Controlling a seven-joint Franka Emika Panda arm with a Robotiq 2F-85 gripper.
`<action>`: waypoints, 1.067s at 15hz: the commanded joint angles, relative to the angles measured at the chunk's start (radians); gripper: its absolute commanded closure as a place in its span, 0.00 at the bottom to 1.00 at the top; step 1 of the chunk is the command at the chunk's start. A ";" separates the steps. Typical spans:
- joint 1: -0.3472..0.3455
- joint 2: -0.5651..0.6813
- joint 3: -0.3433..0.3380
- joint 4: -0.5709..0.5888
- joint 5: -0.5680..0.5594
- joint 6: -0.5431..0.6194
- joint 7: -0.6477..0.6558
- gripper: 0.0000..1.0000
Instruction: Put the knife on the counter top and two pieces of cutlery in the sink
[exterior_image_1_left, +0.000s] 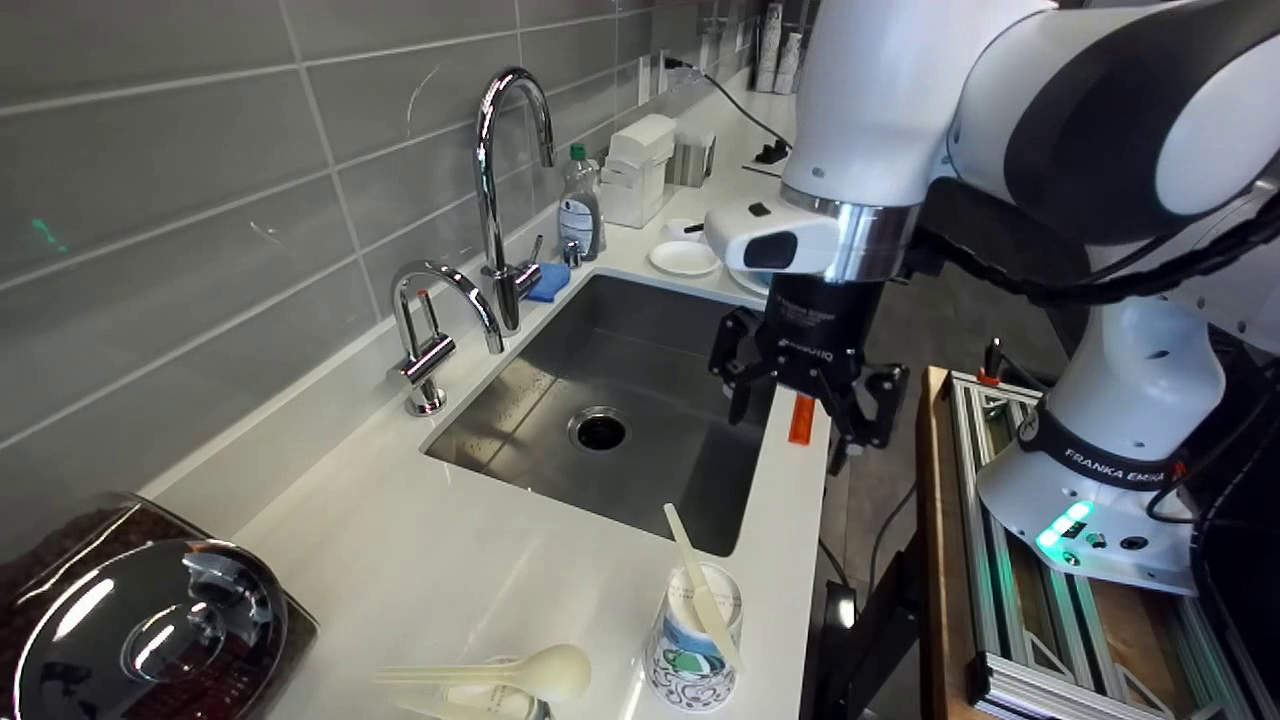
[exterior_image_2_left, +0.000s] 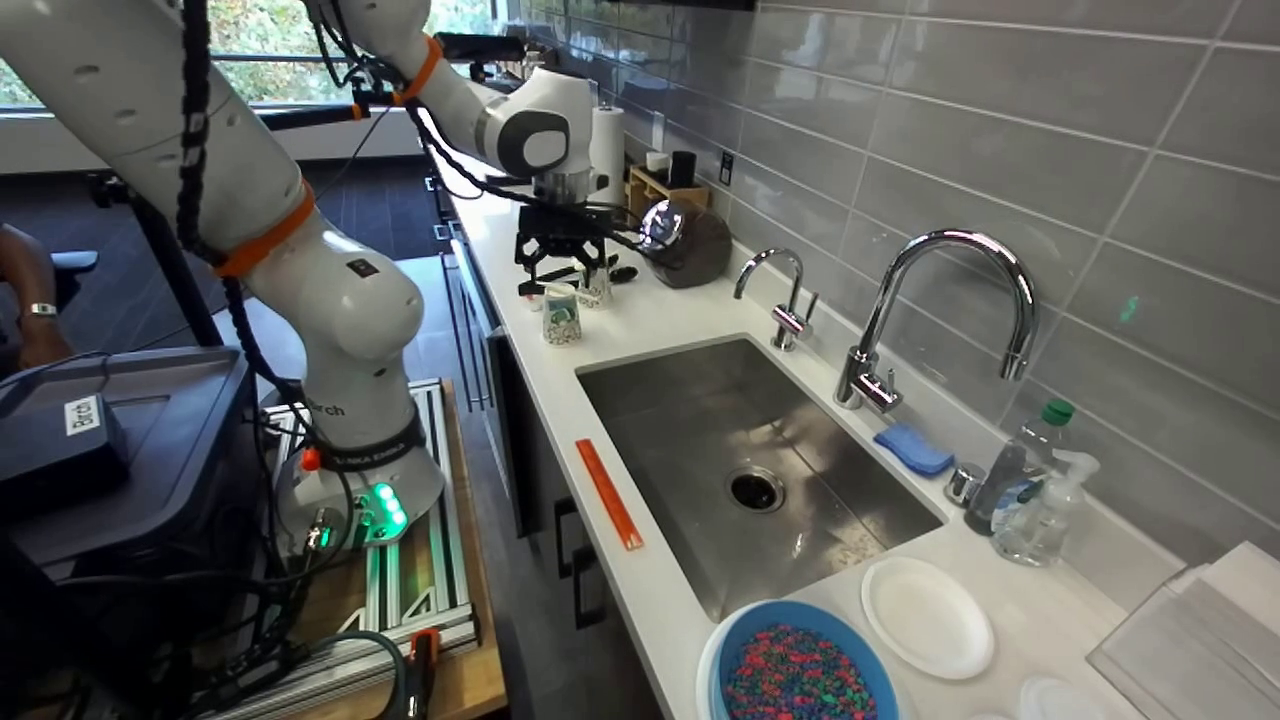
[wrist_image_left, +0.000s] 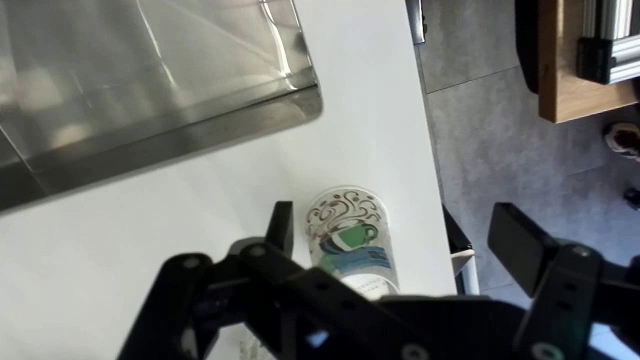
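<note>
The white counter top (exterior_image_1_left: 390, 550), left of the arm (exterior_image_1_left: 870, 110) lettered FRANKA EMIKA in an exterior view, holds the sink (exterior_image_1_left: 660, 462). ROBOTIQ-marked gripper (wrist_image_left: 397, 237): fingers spread wide. Nearer, a printed cup (exterior_image_1_left: 682, 672), cream utensil (exterior_image_1_left: 707, 602) crossing its mouth, cream spoon (exterior_image_1_left: 550, 673) to its left.

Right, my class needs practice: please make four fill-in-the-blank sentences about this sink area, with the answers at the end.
The sponge is coloured ____.
The labelled bottle has a cap coloured ____.
The curved chrome taps beside the sink number ____.
The gripper is not shut but ____.

Missing words: blue; green; two; open.
</note>
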 joint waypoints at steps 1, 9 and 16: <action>0.075 0.053 0.020 0.002 0.125 0.052 -0.176 0.00; 0.182 0.114 0.072 0.032 0.285 0.062 -0.411 0.00; 0.152 0.092 0.105 0.040 0.258 0.025 -0.370 0.00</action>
